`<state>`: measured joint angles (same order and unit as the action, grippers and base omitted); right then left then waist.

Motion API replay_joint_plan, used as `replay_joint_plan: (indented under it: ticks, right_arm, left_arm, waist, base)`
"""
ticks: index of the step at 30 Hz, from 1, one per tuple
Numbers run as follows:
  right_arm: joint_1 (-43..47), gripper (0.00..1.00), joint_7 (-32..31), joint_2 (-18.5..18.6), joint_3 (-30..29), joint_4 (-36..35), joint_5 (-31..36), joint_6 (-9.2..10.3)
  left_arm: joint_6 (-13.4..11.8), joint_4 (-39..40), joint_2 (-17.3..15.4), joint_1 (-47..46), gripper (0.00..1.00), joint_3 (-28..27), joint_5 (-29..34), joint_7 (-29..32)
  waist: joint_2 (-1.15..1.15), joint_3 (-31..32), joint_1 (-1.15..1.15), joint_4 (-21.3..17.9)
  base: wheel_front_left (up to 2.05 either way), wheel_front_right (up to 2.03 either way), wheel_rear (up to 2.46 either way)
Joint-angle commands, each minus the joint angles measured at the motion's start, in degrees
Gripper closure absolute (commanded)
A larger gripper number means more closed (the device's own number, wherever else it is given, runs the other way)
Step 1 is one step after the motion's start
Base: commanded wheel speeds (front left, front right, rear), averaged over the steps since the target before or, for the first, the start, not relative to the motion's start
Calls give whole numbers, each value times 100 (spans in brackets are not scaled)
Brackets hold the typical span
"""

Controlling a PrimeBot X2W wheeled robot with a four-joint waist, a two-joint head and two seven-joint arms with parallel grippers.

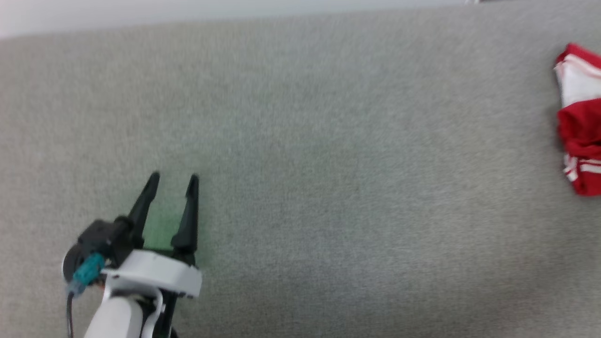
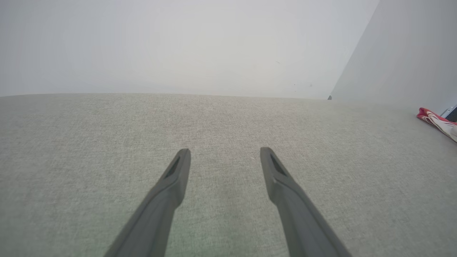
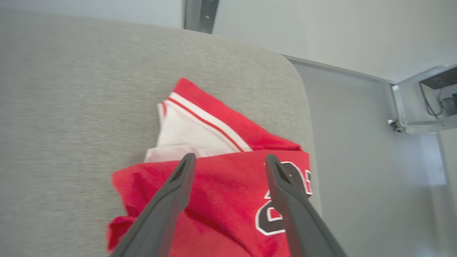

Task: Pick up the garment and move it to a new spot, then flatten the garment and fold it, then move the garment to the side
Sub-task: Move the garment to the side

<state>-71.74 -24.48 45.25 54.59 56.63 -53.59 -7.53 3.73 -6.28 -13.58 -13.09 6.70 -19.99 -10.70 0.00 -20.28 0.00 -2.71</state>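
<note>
One red jersey-style shirt with white sleeves and striped trim, the garment (image 1: 581, 141), is seen bunched at the far right edge of a grey woven upholstered surface (image 1: 300, 141). It lies close to that surface's rounded corner, with pale floor beyond. In the head view its long axis is seen to run away from the robot, up the picture.

The right gripper (image 3: 230, 157) is pictured directly above the garment (image 3: 214, 192). Its two dark fingers are spread wide and nothing is clamped between them; part of a black, white-outlined numeral is seen under the right-hand finger.

The left gripper (image 1: 173, 178) is held over bare fabric well apart from the garment, likewise spread and empty. From its wrist camera the garment (image 2: 437, 121) is seen as a sliver far off to the right.

One garment and two grippers are counted. The right arm is judged much the nearer, so any further handling would be expected from it, straight downward.
</note>
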Motion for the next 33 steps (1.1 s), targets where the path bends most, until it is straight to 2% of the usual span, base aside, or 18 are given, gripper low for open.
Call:
replay_joint_plan:
  ticks: [1,8,15,18,21,27,29,33]
  right_arm:
    - [306,0,333,-197,-87,-175,-179,9]
    - [1098,0,1799,-769,92,-857,-148,9]
    - [2039,0,3466,-1366,33,-1130,-108,9]
    - [2391,0,3869,-1574,-138,-1162,-33,9]
    - [2642,0,3950,-1708,-325,-1236,86,9]
    - [3631,0,3965,-2040,-1792,-2080,1136,9]
    - [4003,0,3968,-2186,-2325,-2364,1503,9]
    - [4783,0,3968,-2500,-3016,-2756,2100,9]
  left_arm:
    - [-50,-42,-23,201,0,-42,-35,-50]
    - [-163,-59,-23,804,0,-143,-162,-94]
    - [-337,32,-1,1314,0,-199,-183,-120]
    - [-430,78,17,1454,0,-232,-165,-151]
    - [-513,91,33,1547,0,-281,-145,-194]
    - [-748,103,33,1789,0,-375,80,-355]
    - [-762,98,52,1866,0,-381,122,-391]
    - [-768,77,72,1984,0,-425,146,-426]
  waist:
    - [0,703,0,-266]
    - [0,1493,0,-467]
    - [0,2049,0,-486]
    - [0,2161,0,-468]
    - [0,2220,0,-468]
    - [0,2312,0,-486]
    - [0,2347,0,-480]
    - [0,2420,0,-471]
  base:
    - [0,0,0]
    - [0,0,0]
    - [0,0,0]
    - [0,0,0]
    - [0,0,0]
    - [0,0,0]
    - [0,0,0]
    - [0,0,0]
